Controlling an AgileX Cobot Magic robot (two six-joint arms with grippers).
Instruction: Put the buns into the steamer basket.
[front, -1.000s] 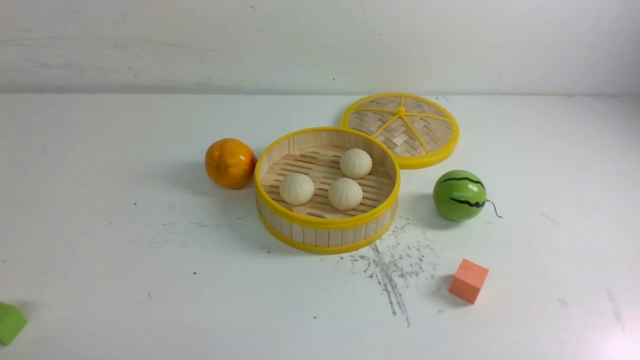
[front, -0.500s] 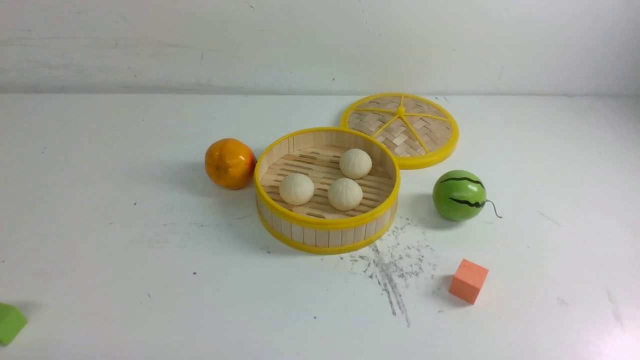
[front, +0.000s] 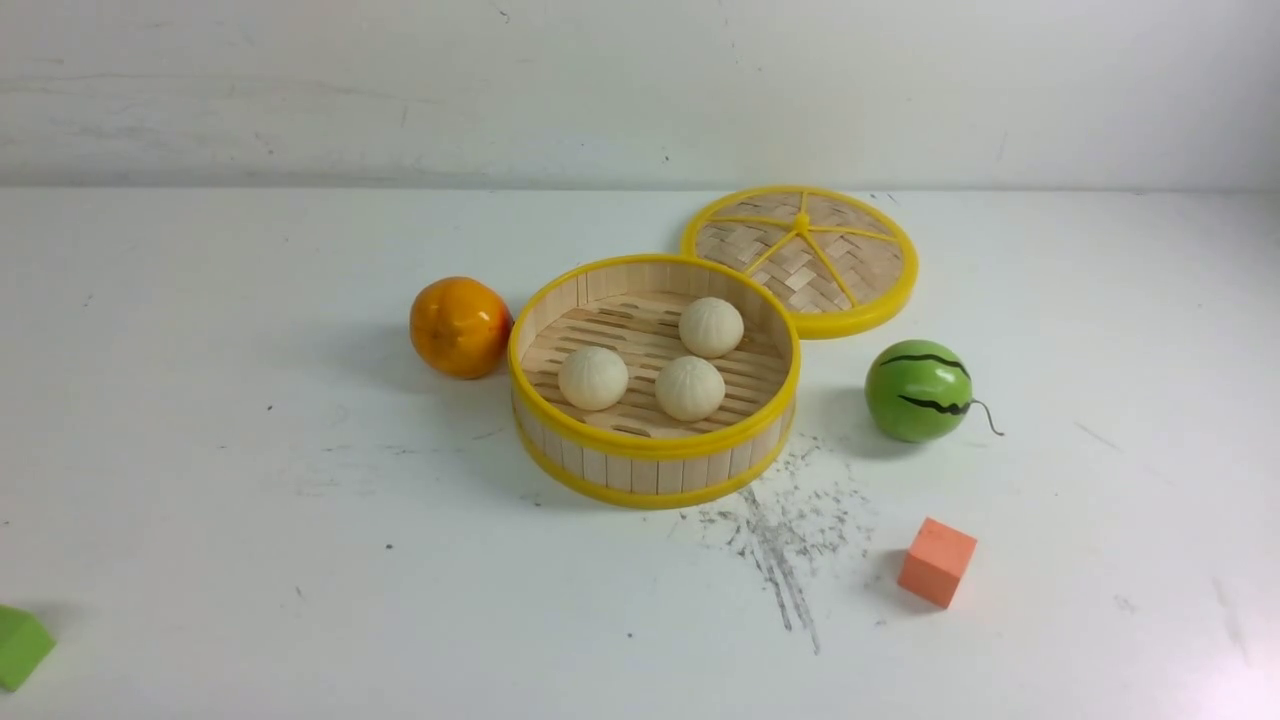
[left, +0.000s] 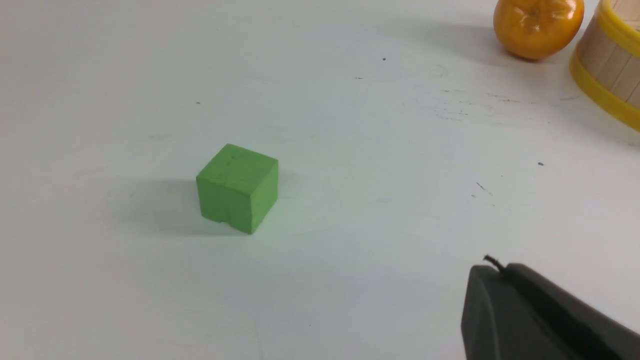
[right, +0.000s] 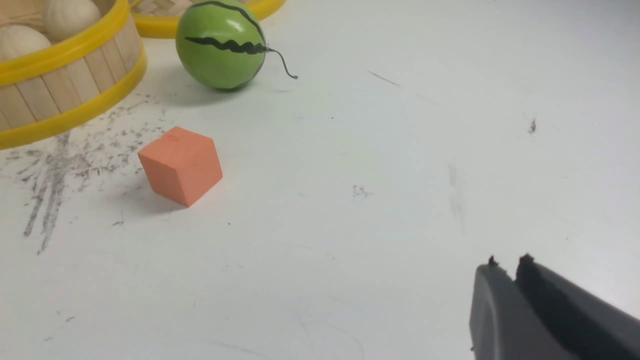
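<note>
A: Where are the buns (front: 690, 388)?
B: All three in the steamer basket (front: 655, 470); orange (front: 460, 326) touching it, watermelon ball (front: 920, 390) near.
A: The tools?
B: Left tool (left: 492, 295) and right tool (right: 507, 285) both pressed together, empty.

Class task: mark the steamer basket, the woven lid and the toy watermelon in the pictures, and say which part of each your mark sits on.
steamer basket (front: 655, 447): front view, near yellow rim.
woven lid (front: 800, 262): front view, woven surface near the centre.
toy watermelon (right: 220, 45): right wrist view, green side below the black stripe.
</note>
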